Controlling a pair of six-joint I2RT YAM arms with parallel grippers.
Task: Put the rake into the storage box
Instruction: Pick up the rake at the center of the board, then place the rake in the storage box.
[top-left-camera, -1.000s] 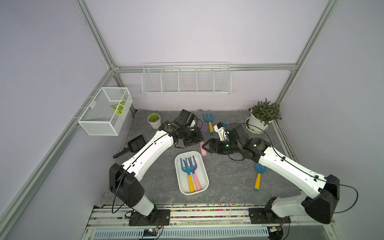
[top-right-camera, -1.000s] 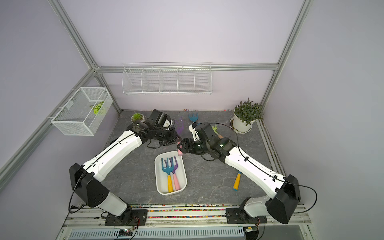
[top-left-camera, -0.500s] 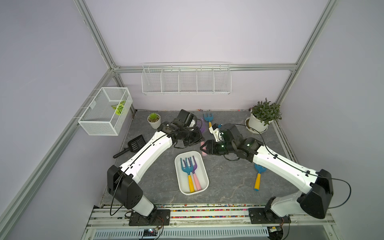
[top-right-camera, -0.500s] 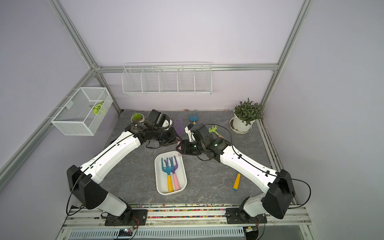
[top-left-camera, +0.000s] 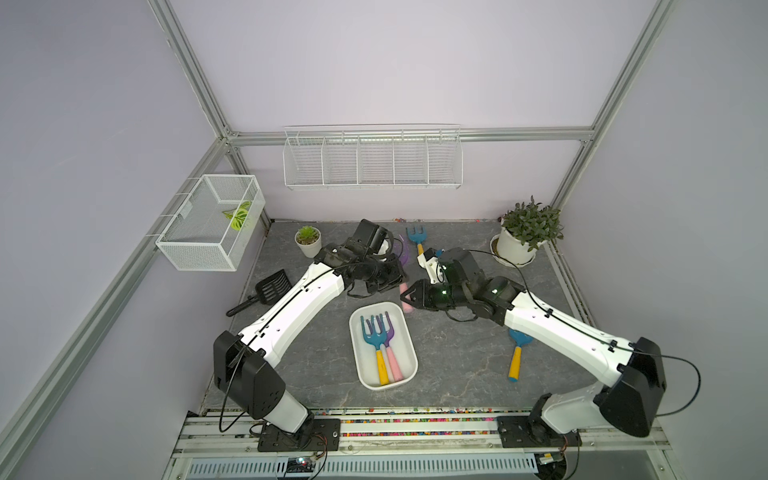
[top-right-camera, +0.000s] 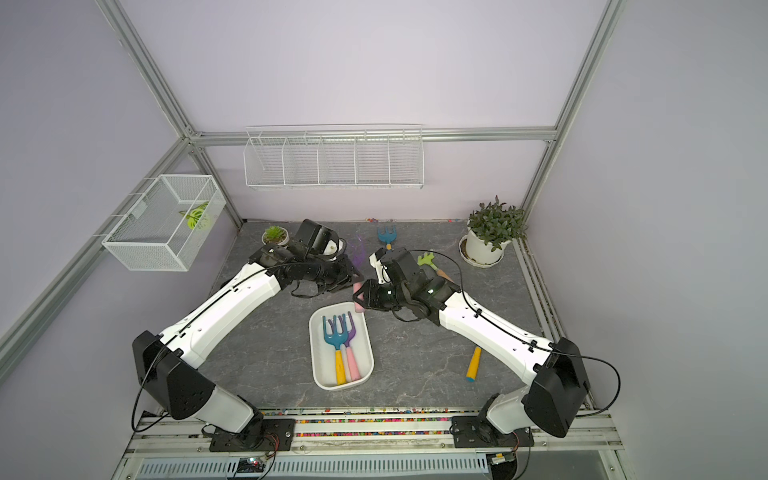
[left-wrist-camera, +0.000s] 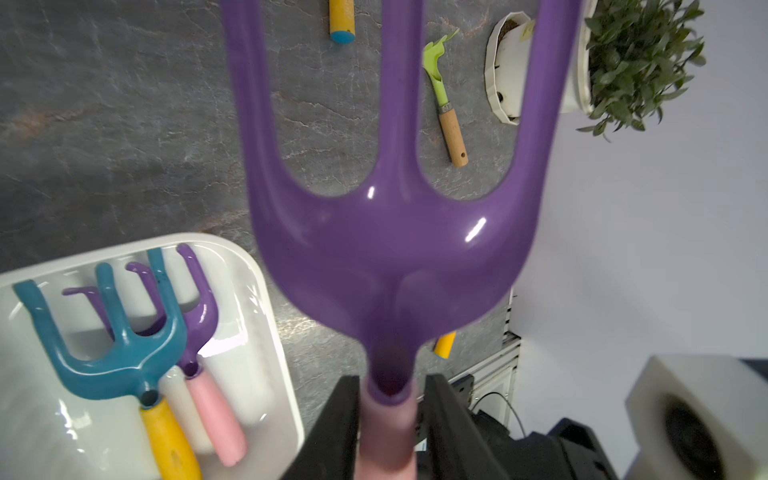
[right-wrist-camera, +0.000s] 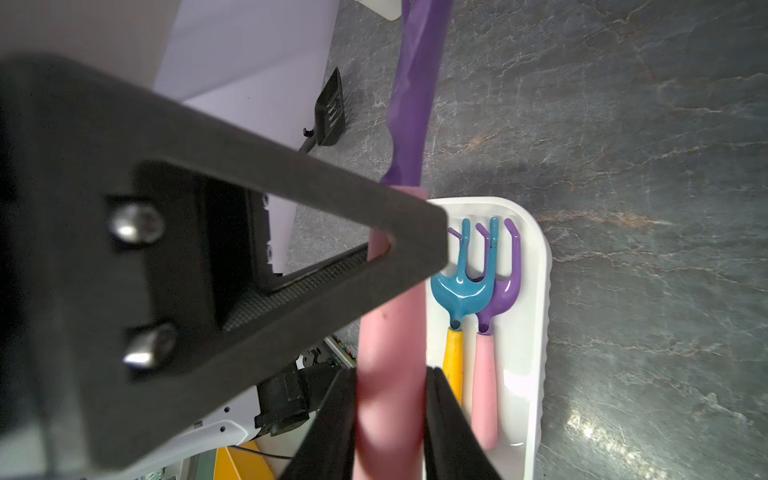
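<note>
The rake (left-wrist-camera: 395, 249) has a purple head and a pink handle (right-wrist-camera: 390, 353) and hangs in the air just behind the storage box (top-left-camera: 354, 353). In both top views its handle end (top-left-camera: 406, 306) shows between the two grippers. My right gripper (right-wrist-camera: 390, 374) is shut on the pink handle, both pads pressed to it. My left gripper (left-wrist-camera: 392, 382) still straddles the handle just below the head, but its jaws stand open with a slim gap on one side. The white tub (top-right-camera: 316, 353) lies on the grey floor with two rakes in it.
A blue rake (top-left-camera: 415, 237) lies at the back, a blue shovel with a yellow handle (top-left-camera: 515, 357) under the right arm, and a green tool (top-right-camera: 428, 262) by the big potted plant (top-left-camera: 528, 232). A small pot (top-left-camera: 308, 241) and a black scoop (top-left-camera: 270, 286) are at the left.
My right gripper has moved in to the left and closed on the rake's pink handle. My left gripper's jaws have eased apart from that handle.
</note>
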